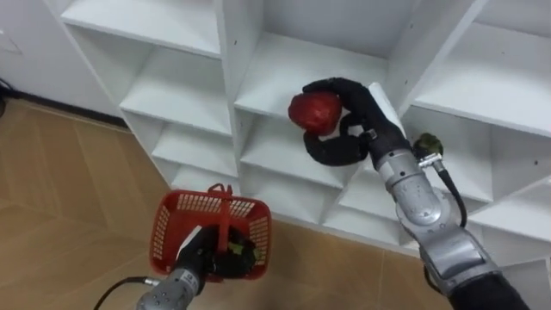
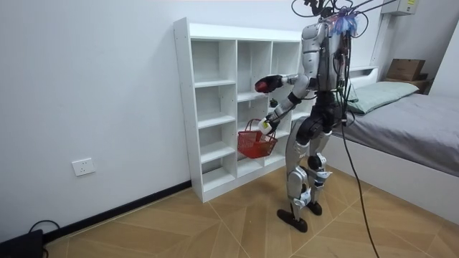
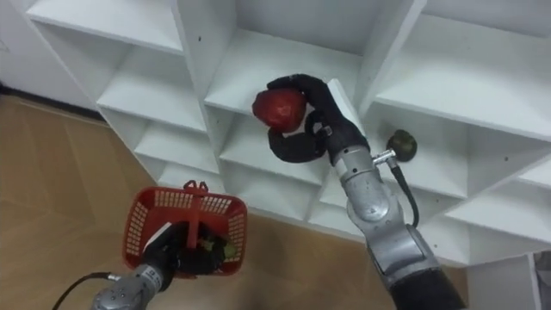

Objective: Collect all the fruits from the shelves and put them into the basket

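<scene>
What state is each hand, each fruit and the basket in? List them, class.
red fruit: gripped in the right hand, held in the air.
right hand: shut on the red fruit.
dark fruit: resting on a shelf, untouched.
basket: upright, hanging by its handle.
left hand: shut on the basket's handle.

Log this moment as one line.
right hand: shut on red fruit | left hand: shut on red basket | dark fruit: in closet

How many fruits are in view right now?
2 for sure: a red fruit in the right hand, a dark round fruit on the shelf beside that arm. The red basket may hide more.
</scene>
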Motion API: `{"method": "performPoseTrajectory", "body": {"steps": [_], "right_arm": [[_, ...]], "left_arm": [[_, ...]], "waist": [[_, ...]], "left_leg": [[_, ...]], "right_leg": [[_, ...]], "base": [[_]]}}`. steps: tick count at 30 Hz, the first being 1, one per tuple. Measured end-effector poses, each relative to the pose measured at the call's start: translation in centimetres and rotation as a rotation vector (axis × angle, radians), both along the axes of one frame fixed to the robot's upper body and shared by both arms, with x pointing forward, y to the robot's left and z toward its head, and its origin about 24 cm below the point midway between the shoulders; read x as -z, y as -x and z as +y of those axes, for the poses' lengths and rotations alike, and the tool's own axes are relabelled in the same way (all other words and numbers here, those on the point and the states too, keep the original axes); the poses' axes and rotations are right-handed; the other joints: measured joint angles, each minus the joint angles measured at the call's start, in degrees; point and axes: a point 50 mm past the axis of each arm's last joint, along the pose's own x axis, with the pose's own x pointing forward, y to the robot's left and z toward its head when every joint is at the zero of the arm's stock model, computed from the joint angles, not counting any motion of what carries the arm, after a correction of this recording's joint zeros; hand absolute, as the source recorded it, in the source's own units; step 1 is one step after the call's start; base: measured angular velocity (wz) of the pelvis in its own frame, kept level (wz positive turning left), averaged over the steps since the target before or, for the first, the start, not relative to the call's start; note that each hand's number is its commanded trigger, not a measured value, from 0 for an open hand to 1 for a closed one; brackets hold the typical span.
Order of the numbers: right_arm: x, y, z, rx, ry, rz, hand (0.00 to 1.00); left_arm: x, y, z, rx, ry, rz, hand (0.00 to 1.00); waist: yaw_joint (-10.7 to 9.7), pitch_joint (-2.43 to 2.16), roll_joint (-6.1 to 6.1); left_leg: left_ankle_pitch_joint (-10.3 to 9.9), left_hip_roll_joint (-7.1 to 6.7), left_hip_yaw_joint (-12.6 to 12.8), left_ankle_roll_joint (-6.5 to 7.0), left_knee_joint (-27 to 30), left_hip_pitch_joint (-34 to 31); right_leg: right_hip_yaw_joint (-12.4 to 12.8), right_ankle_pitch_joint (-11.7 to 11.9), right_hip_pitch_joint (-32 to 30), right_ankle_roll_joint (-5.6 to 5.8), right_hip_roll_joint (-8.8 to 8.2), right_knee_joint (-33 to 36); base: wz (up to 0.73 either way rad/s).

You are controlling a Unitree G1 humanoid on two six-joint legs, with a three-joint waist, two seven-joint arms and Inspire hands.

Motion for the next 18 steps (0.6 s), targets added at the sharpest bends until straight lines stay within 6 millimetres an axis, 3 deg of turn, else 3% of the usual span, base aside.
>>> {"method": "performPoseTrajectory", "body": {"steps": [8, 12, 18], "right_arm": [[3.2, 3.9, 0.4, -0.065, -0.010, 0.144, 1.00], [4.4, 5.2, 0.4, -0.083, 0.028, 0.195, 1.00], [5.6, 6.6, 0.4, -0.109, 0.026, 0.262, 1.00]], "left_arm": [[0.3, 0.6, -0.2, -0.027, 0.017, 0.016, 1.00], [0.6, 1.1, -0.8, -0.022, 0.043, 0.021, 1.00], [0.9, 2.2, -0.7, -0.024, 0.049, 0.030, 1.00]], "waist": [[-0.57, 0.02, 0.78], [-1.07, -0.47, 1.98], [-2.35, -0.43, 1.81]], "left_leg": [[-0.12, 0.67, 1.70, -0.08, 0.01, 0.17], [-0.14, 0.68, 1.85, -0.14, -0.53, 0.44], [-0.14, 0.65, 2.71, -0.13, -1.32, 0.96]], "right_leg": [[1.12, 0.52, -0.06, -0.24, 0.77, -1.15], [1.54, 0.54, -0.12, -0.22, 0.90, -1.14], [2.35, 0.49, -0.25, -0.13, 0.95, -1.20]], "base": [[-0.09], [-0.03], [-0.07]]}}
